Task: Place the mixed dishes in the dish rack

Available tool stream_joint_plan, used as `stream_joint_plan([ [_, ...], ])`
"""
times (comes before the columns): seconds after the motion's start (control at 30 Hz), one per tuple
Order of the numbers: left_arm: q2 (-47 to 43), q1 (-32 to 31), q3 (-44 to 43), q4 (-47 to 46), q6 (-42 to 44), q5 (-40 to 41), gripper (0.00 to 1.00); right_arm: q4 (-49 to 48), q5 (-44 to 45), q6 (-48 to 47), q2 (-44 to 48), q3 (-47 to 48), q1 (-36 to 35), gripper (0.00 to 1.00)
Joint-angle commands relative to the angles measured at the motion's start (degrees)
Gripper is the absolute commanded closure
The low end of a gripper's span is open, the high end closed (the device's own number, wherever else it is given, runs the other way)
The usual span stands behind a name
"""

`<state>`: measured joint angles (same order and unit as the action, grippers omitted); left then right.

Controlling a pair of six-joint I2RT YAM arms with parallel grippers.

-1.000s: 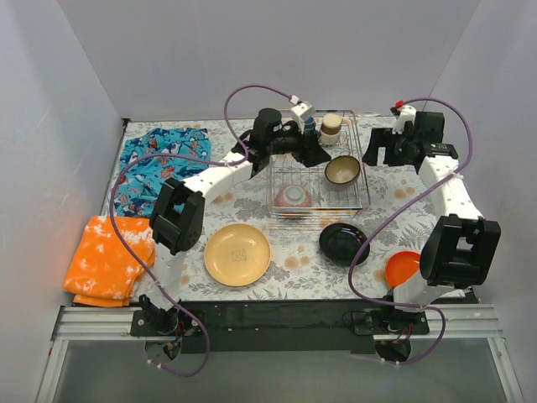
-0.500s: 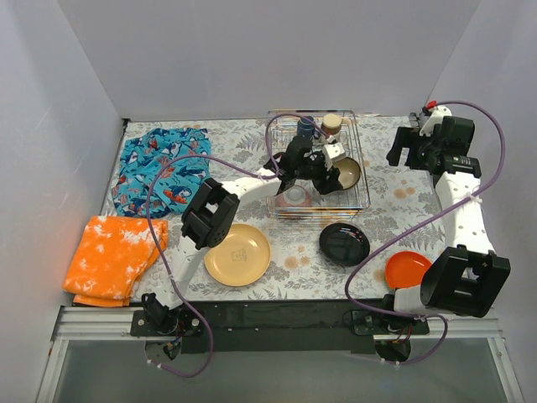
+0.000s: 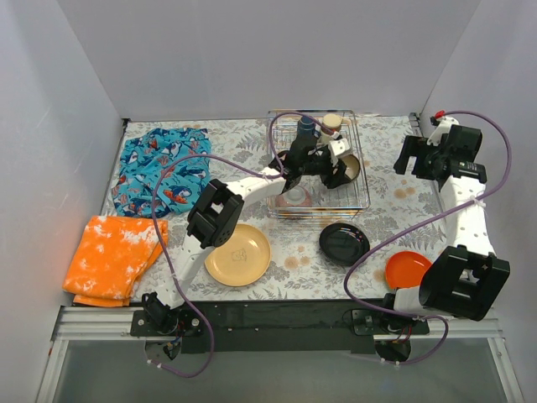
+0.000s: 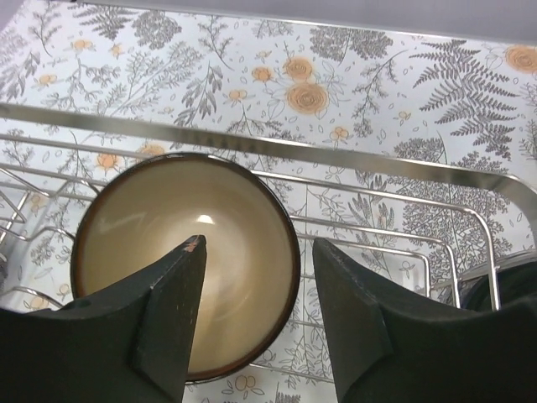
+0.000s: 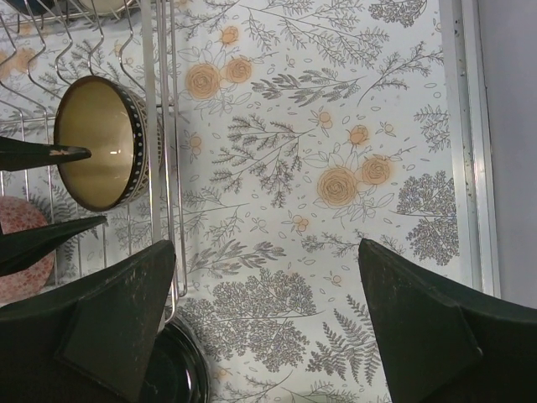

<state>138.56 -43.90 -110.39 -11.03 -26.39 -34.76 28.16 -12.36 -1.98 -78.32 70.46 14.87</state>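
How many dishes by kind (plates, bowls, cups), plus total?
Plates: 3 (tan-yellow plate, black plate, orange plate)
Bowls: 2 (brown bowl, patterned bowl)
Cups: 2 (blue mug, beige cup)
Total: 7

The top camera sat high behind the arm bases, looking down and forward over the whole table point(image 3: 394, 206). The left wrist camera hung close over the dish rack point(image 4: 336, 155), peering past the left gripper point(image 4: 256, 243) into a brown bowl point(image 4: 226, 227). The right wrist camera faced straight down from farther up, past the right gripper point(image 5: 267, 248). All three views shared that bowl and the rack's right side.
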Motion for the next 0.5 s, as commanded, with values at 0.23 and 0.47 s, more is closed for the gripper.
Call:
stream_joint_plan([
  [0.23, 0.31, -0.57, -1.5, 1.36, 2.4, -0.92, 0.56, -0.3, -2.32, -0.31, -0.42, 1.26, 0.86, 0.01],
  [0.47, 0.74, -1.45, -1.06, 1.18, 2.05, -1.36, 0.57, -0.3, -2.05, -1.36, -0.16, 0.04, 1.39, 0.01],
])
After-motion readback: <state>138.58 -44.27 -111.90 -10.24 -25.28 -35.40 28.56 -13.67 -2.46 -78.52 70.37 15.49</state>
